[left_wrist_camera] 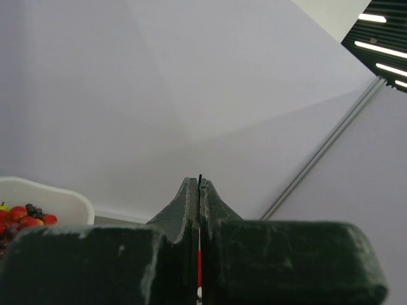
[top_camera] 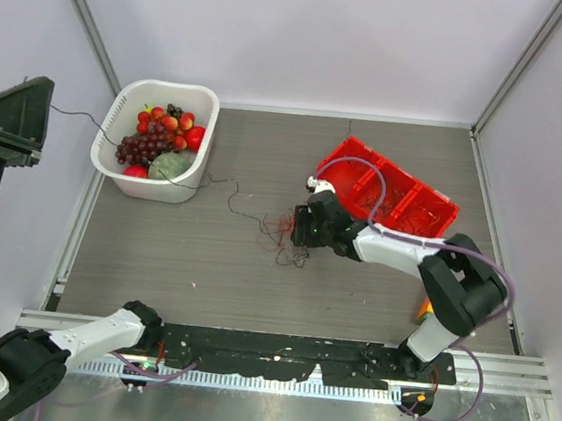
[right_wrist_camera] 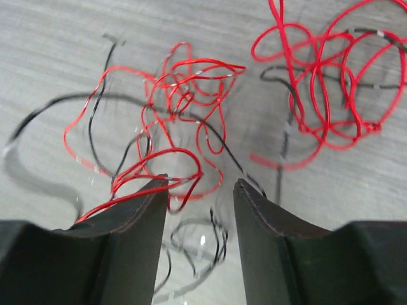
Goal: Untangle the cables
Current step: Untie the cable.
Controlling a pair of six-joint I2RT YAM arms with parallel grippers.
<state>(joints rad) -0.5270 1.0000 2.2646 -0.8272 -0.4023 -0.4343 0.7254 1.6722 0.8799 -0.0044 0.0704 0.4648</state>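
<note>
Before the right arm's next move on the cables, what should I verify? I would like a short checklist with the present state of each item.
1. Right pincer open: ok.
2. Right pincer over the cables: ok, red loops lie just ahead of it.
3. Red and black strands separated: not ok, they cross in many places.
4. Left pincer away from the cables: not ok, shut on a strand, facing the wall.
5. Left pincer holding a strand: yes, a dark one.

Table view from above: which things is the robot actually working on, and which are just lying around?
Job: the cables, red and dark thin wires; right gripper, open over them; left gripper, pinching a strand.
Lying about: white basket of fruit; red tray.
</note>
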